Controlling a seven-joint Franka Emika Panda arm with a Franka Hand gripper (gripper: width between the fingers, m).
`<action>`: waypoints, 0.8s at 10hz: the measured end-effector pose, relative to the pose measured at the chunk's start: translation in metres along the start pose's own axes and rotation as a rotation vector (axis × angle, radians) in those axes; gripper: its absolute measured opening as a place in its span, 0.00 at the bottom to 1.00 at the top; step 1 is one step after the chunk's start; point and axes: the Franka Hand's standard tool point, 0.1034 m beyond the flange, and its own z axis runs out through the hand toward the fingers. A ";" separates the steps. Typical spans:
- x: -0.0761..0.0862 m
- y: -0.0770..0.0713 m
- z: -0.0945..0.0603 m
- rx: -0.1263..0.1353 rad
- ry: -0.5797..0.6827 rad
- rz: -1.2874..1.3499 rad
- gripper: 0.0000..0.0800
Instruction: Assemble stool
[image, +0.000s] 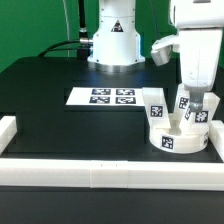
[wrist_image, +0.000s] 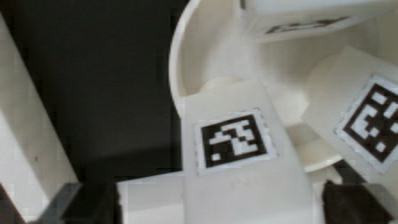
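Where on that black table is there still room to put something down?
Free: the black table on the exterior view's left of the marker board, and the strip between that board and the front white bar. Crowded: the seat, legs and gripper.

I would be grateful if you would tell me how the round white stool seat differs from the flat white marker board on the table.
The thick round white plastic seat is a raised disc with legs standing on it; the thin flat white marker board is a rectangular sheet carrying nothing but tags. The seat sits under the end effector near the exterior view's right; the marker board lies mid-table, away from it. Both are white with black-and-white square tags.
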 end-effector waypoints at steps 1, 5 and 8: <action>0.000 0.000 0.000 0.001 0.000 0.000 0.44; -0.001 0.000 0.000 0.000 0.000 0.037 0.42; -0.001 0.000 0.000 0.001 0.002 0.231 0.42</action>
